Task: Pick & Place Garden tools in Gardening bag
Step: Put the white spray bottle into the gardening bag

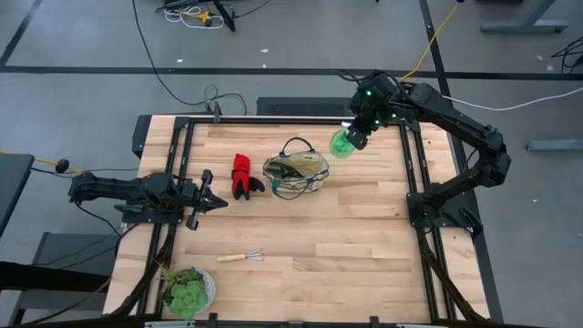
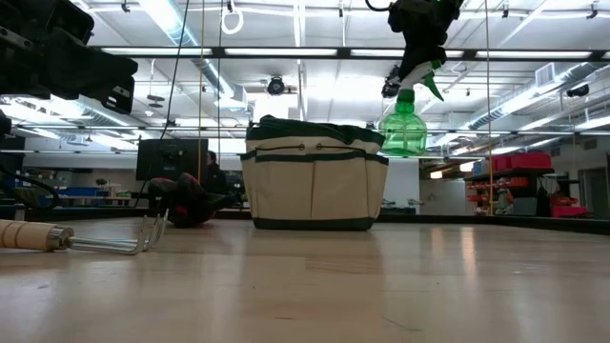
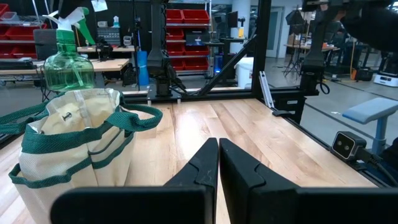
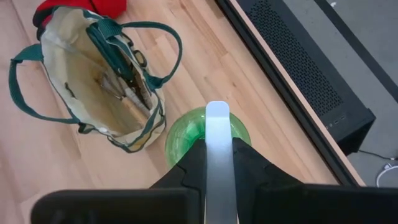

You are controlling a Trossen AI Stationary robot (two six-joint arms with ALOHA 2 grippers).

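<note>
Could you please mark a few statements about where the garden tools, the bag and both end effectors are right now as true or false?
1. The right end effector holds the green spray bottle in the air beside the gardening bag. True.
2. The spray bottle is already inside the bag. False: it hangs outside the bag, above the table.
3. The mini rake lies on the table, apart from the bag. True.
4. The red-and-black gloves are in the left end effector. False: they lie on the table next to the bag, and the left end effector is shut on nothing.
5. The succulent pot stands inside the bag. False: it sits at the table's near left corner.
</note>
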